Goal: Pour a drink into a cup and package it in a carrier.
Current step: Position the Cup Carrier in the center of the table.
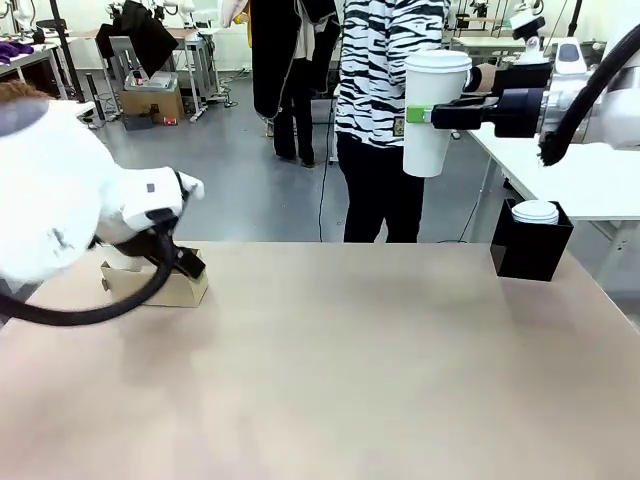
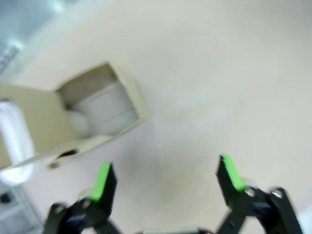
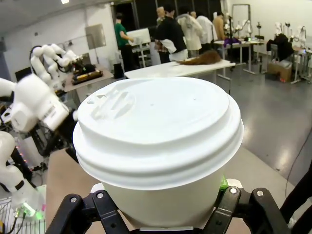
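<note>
My right gripper (image 1: 424, 115) is shut on the cup (image 1: 433, 110), a tall white paper cup with a white lid, and holds it upright high above the table's far right. The right wrist view has the lid (image 3: 158, 129) close up, with the fingers (image 3: 105, 207) clamped on both sides of the cup wall. The brown cardboard carrier (image 1: 170, 290) stands at the table's left. My left gripper (image 2: 165, 168) hangs open just beside it, nothing between its green pads. One compartment of the carrier (image 2: 129, 92) holds something white and round. The drink is out of view.
A black box (image 1: 530, 250) with a shorter white lidded cup (image 1: 535, 212) in it stands at the far right edge. A person in a striped top (image 1: 385, 60) stands behind the table's far side. A white table (image 1: 590, 180) lies past the right corner.
</note>
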